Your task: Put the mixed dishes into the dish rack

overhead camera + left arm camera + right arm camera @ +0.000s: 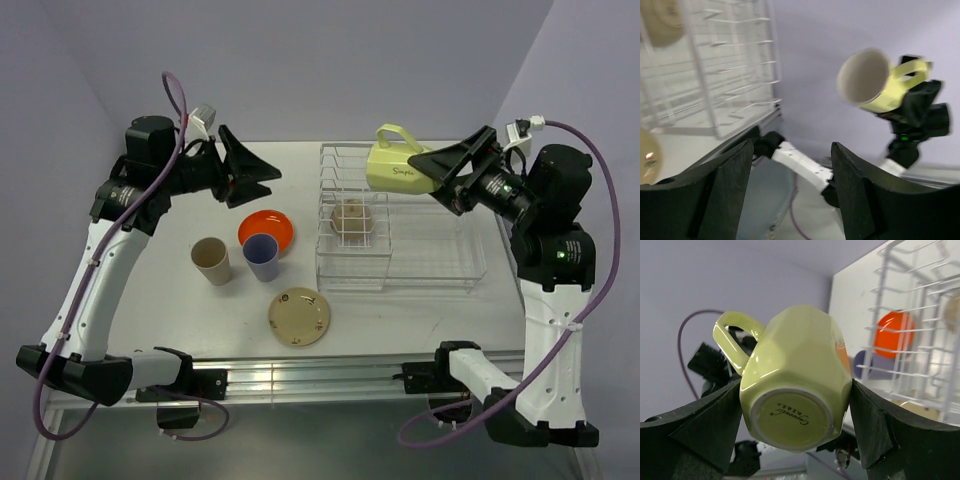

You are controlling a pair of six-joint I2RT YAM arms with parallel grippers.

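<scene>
Yellow-green and glossy, the cup [398, 165] hangs in the air over the dish rack [440, 262], pinched across its faceted body by the right gripper [425, 170], whose two fingers press on opposite sides of it. It lies on its side: the long axis runs level, roughly along the rack's back edge, with the base turned toward the right wrist, the open mouth facing left toward the other arm, and the handle sticking up. So the rack sits straight below what the right arm carries, and to my eye the coming move is a matter of lowering and tipping the cup rather than travelling sideways. An off-white bowl [352, 217] already sits inside the rack's left section, just nearer than the spot under the cup, so I'd want the cup set clear of it. The left gripper [252, 183] hovers well left of the rack with its fingers spread and nothing between them. Left of the rack, on the table, wait the orange plate [268, 228], the lavender cup [261, 256] touching its near rim, the tan cup [211, 260] beside that, and the cream saucer [299, 316] nearest the arms' bases.
</scene>
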